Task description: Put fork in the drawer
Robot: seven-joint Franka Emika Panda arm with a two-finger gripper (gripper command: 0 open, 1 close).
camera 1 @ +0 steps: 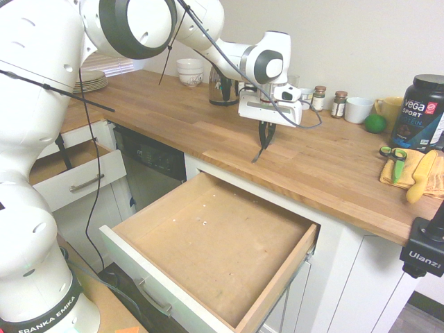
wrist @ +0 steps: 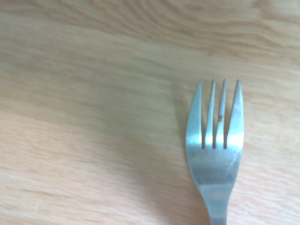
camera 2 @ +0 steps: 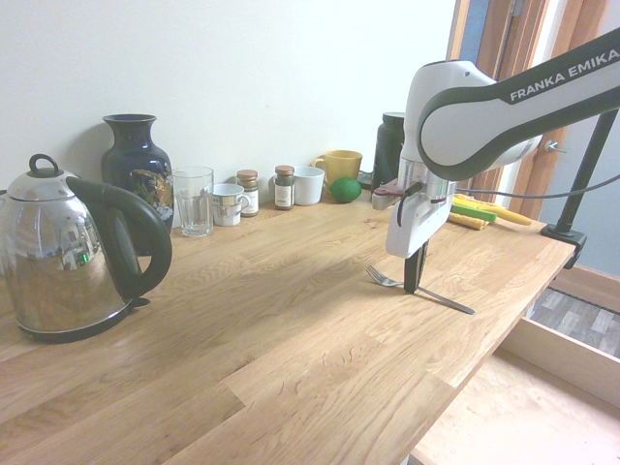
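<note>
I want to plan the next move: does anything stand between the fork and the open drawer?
Nothing visible does. The gripper is shut on the fork near the counter's front edge, and the wide drawer stands pulled out just below, its wooden bottom bare. Cups and jars stand far back by the wall.

You had a long wooden table [camera 2: 291,368] of pale oak planks carrying everything. The fork [camera 2: 418,289] lay flat on it near the front edge, tines toward the wall. At one end stood a steel kettle [camera 2: 68,257] and, behind it, a dark blue vase [camera 2: 136,165]. Along the wall stood a drinking glass [camera 2: 194,201], a small mug [camera 2: 229,204], two spice jars [camera 2: 283,187], a white cup [camera 2: 308,184], a yellow mug [camera 2: 339,165] and a lime [camera 2: 345,189]. At the far end a black tub [camera 1: 424,111] stood beside a yellow cloth [camera 1: 416,170].
</note>
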